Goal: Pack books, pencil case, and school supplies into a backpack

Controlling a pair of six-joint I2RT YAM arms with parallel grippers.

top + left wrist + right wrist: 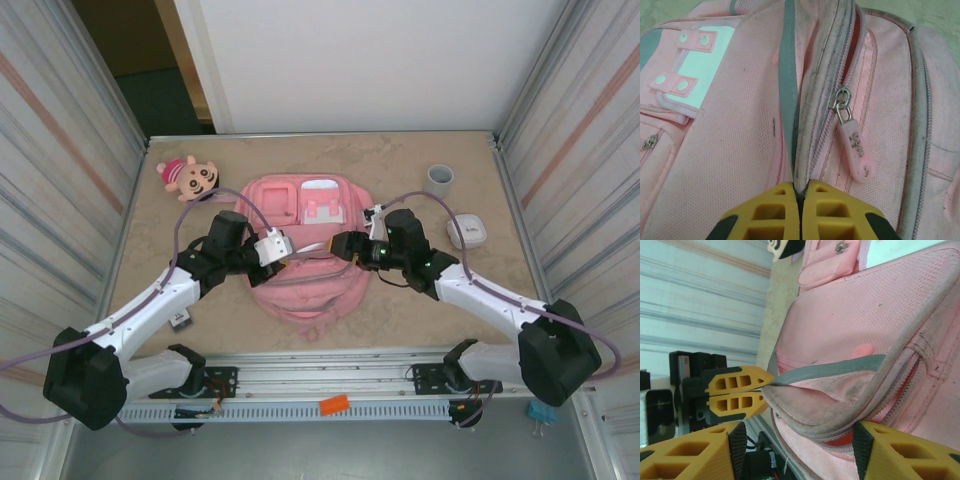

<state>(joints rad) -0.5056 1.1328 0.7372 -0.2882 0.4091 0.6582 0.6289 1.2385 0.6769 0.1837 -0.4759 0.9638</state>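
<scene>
The pink backpack lies flat in the middle of the table, front pockets facing up. My left gripper is shut on the grey-trimmed edge of the backpack's zip flap, and it shows in the right wrist view as yellow fingers pinching that edge. A pink zip pull hangs just right of the pinch. My right gripper is open, its fingers standing wide on either side of the lifted flap. The book, pencil case and small supplies are hidden or out of view.
A plush doll lies at the back left. A grey cup and a small white box sit at the back right. Pale striped walls close in both sides of the table.
</scene>
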